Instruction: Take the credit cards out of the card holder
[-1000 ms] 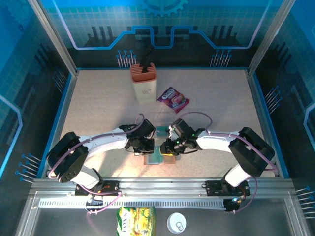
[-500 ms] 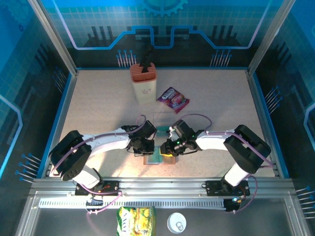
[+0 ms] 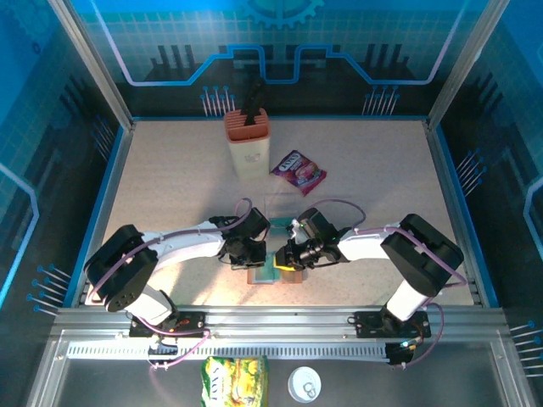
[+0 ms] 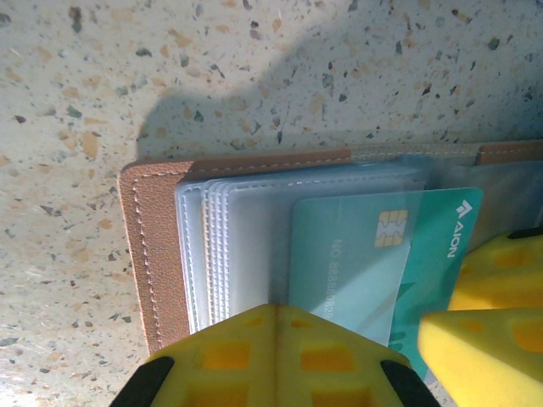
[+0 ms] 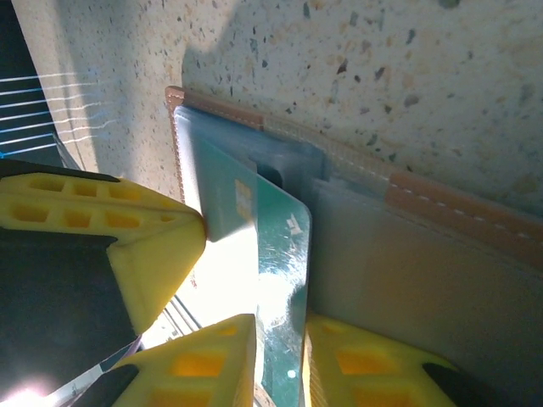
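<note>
Right pincer (image 5: 280,339): your two yellow fingers are part open around the free end of a teal plastic card (image 4: 356,254) with a gold chip and white lettering. The chip end of the card sits under a clear plastic sleeve (image 4: 246,212), and the logo end sticks out toward your right pincer.

The sleeve is one of a ribbed stack inside a salmon-brown leather-like card holder (image 4: 153,246) with pale stitching. The holder lies open and flat on the speckled beige worktop (image 4: 254,68).

Left pincer (image 4: 276,335): your fingers are together with nothing between them. The tips are set on the sleeve stack at the holder's edge, just beside the card.

From above, the holder lies at the near middle of the worktop, between your two pincers.

At the far side stands a beige knife block with an orange top (image 3: 247,144). A purple snack packet (image 3: 298,172) lies just right of it. Both are well apart from the holder.
</note>
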`<action>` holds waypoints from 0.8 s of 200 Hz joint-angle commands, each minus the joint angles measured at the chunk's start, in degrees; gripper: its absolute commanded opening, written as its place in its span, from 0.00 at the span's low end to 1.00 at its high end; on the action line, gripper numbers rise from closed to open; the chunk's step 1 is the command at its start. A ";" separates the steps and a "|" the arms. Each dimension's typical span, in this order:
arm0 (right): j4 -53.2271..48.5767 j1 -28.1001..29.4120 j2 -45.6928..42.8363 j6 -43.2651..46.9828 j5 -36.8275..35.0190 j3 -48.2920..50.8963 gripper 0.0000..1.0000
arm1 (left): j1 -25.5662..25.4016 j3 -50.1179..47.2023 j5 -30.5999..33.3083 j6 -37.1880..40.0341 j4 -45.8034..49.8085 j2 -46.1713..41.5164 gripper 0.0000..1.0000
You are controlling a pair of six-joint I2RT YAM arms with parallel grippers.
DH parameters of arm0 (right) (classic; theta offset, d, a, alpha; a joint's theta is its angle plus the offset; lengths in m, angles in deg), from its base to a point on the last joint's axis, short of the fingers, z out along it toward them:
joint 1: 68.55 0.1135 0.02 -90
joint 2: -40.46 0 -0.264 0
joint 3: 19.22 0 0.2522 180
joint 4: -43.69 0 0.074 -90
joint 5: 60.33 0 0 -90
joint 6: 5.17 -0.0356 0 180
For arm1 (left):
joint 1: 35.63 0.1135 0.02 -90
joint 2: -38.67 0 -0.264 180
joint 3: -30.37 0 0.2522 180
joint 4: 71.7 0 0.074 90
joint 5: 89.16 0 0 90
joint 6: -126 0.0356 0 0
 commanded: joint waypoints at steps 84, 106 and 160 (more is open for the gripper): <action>3.13 -0.35 0.36 -2.28 2.30 0.39 0.16 | -0.37 -2.07 2.84 -1.04 3.47 -1.42 0.00; 3.45 -0.32 1.11 -2.36 2.38 0.67 0.16 | -0.36 -2.04 2.75 -1.00 3.45 -1.32 0.00; -5.20 -0.31 -0.31 1.82 -1.32 -0.44 0.18 | -0.36 -2.23 2.66 -1.08 3.37 -1.30 0.00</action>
